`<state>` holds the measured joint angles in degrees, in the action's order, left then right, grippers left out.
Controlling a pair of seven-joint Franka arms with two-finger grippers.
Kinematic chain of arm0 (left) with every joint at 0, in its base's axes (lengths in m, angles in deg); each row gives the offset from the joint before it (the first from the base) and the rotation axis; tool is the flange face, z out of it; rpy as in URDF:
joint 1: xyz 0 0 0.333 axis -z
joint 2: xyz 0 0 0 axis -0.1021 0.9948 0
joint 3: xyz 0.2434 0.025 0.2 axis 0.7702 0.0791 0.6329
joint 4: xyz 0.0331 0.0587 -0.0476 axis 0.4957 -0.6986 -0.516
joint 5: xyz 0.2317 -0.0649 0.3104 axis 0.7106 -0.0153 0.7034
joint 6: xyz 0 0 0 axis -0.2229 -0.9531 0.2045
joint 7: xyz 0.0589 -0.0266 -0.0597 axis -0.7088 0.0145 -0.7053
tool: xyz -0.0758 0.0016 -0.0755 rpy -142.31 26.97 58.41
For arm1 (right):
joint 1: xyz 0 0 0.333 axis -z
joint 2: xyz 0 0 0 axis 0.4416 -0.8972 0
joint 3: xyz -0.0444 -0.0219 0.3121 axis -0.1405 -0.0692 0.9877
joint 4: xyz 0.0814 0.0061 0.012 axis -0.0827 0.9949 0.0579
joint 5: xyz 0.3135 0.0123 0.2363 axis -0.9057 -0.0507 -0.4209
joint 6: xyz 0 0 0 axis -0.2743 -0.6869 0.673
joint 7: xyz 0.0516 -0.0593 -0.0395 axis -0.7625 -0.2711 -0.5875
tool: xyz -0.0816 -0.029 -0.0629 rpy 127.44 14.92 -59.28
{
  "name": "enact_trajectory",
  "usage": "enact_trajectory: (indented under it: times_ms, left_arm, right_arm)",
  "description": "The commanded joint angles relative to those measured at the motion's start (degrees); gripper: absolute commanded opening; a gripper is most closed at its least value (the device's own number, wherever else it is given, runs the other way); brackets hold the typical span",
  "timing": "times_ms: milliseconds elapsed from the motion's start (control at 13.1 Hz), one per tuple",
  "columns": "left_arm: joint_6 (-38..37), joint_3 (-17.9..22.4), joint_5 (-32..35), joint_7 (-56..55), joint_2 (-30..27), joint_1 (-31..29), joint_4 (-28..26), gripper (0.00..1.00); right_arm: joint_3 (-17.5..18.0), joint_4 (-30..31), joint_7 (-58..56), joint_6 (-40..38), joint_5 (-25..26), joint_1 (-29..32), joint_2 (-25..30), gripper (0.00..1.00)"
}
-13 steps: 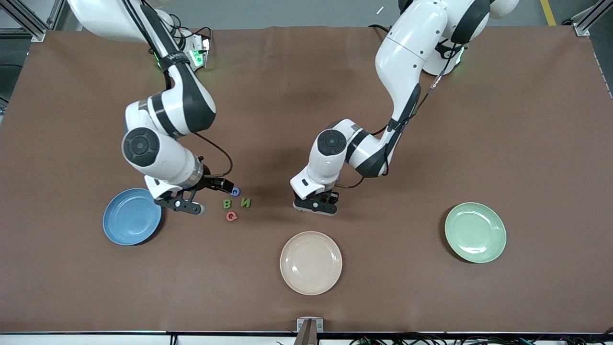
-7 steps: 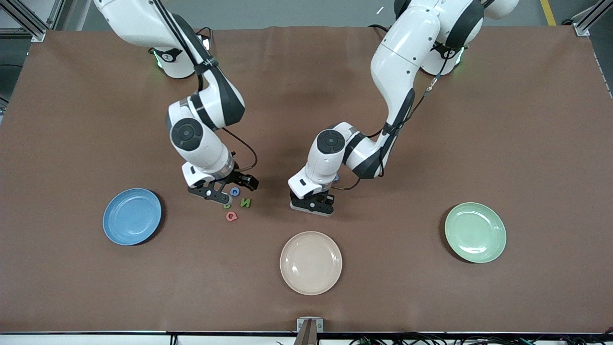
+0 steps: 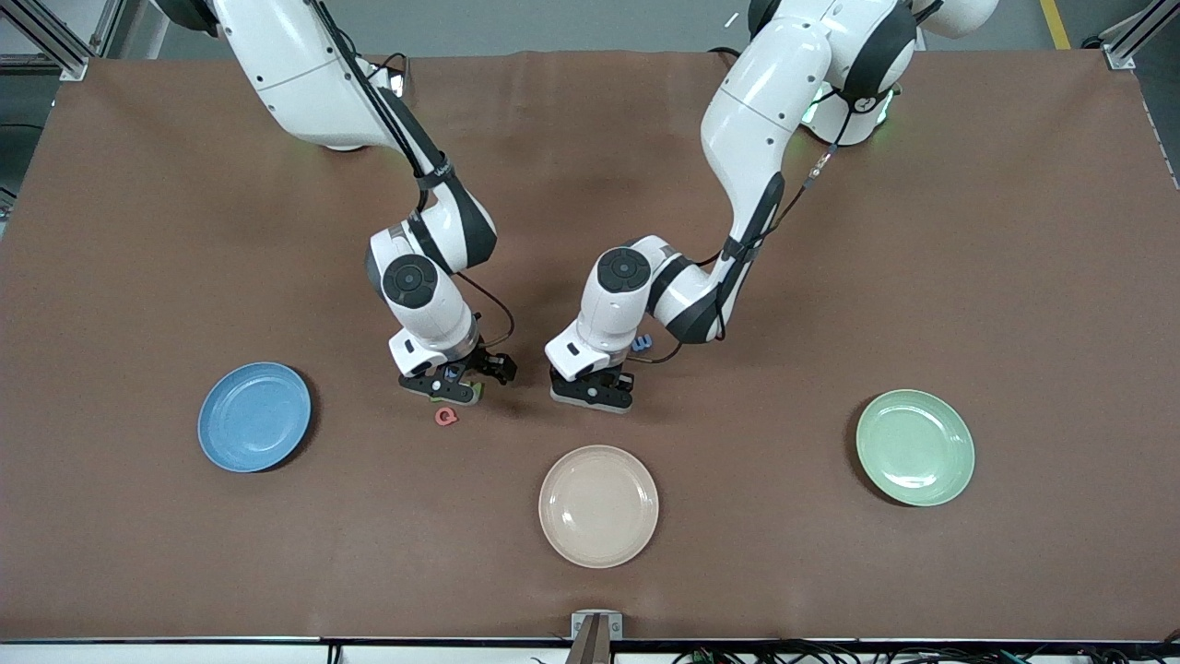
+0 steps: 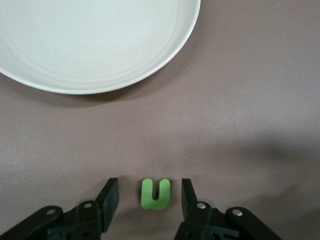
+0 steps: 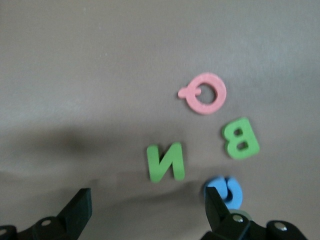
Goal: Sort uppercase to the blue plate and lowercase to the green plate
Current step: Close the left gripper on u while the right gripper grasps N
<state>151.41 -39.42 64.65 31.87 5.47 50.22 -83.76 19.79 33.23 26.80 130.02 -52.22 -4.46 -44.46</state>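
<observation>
This is a robotics lab set up for a test. Two white industrial arms stand bolted at one edge of a tabletop [image 3: 1014, 277] covered edge to edge with plain brown cloth. Aluminium frame posts [image 3: 1129, 37] rise at its corners, and bundled cables [image 3: 922, 657] run along the edge nearest the front camera. A grey shop floor with a yellow line [image 3: 1056, 23] shows past the arm bases. A cream plate [image 3: 598, 506] lies near the left pincer [image 3: 591, 391], staged, not served.
</observation>
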Motion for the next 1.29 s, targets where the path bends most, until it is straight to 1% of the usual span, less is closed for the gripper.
enact_trajectory:
  times_ms: [0, 76, 305, 381, 457, 685, 838, 990, 1066, 1142, 1218]
  left_arm:
    - [2.33, 1.05, 0.99, -1.45, 2.24, 0.64, 2.1, 0.59]
    - [2.51, 1.05, 0.99, -1.45, 2.24, 0.73, 2.01, 0.59]
    - [2.51, 1.49, 1.07, -1.45, 2.24, 1.43, 1.66, 0.51]
    - [2.42, 1.67, 1.07, -1.45, 2.07, 1.7, 1.49, 0.48]
    - [2.33, 1.84, 1.07, -1.45, 1.89, 2.13, 1.22, 0.46]
    - [2.16, 3.59, 2.12, -1.36, 2.15, 3.45, 0.69, 0.42]
    - [2.16, 4.04, 4.14, -1.27, 2.68, 3.54, 0.78, 0.41]
    - [2.16, 4.04, 5.99, -1.27, 2.94, 3.37, 0.78, 0.4]
    - [2.16, 4.13, 6.34, -1.27, 3.12, 3.46, 0.78, 0.37]
    - [2.16, 4.13, 6.7, -1.27, 2.86, 3.54, 0.78, 0.3]
    - [1.9, 4.13, 7.22, -1.36, 2.51, 3.46, 0.69, 0.19]
  right_arm:
    - [-0.12, -3.75, -0.59, -0.35, 2.15, 0.08, -2.25, 0.99]
    - [-0.03, -4.02, -0.76, -0.35, 2.15, 0.08, -2.78, 0.98]
    - [-0.03, -3.93, -2.7, -0.35, 2.24, -0.36, -3.22, 0.81]
    - [-0.12, -3.93, -3.22, -0.35, 2.24, -0.27, -3.49, 0.78]
    - [-0.12, -3.93, -3.31, -0.26, 2.24, 0.08, -3.58, 0.78]
    - [-0.12, -3.5, -3.4, 0.09, 2.24, 0.34, -3.66, 0.65]
    - [-0.12, -3.41, -3.4, 0.0, 2.24, 0.96, -3.67, 0.54]
    - [-0.12, -3.32, -3.4, -0.09, 2.24, 0.96, -3.58, 0.4]
    - [-0.12, -3.32, -3.32, -0.09, 2.24, 0.96, -3.58, 0.31]
    - [-0.12, -3.32, -3.31, -0.17, 2.24, 0.96, -3.58, 0.26]
    - [-0.12, -3.41, -3.31, -0.26, 2.15, 0.96, -3.49, 0.19]
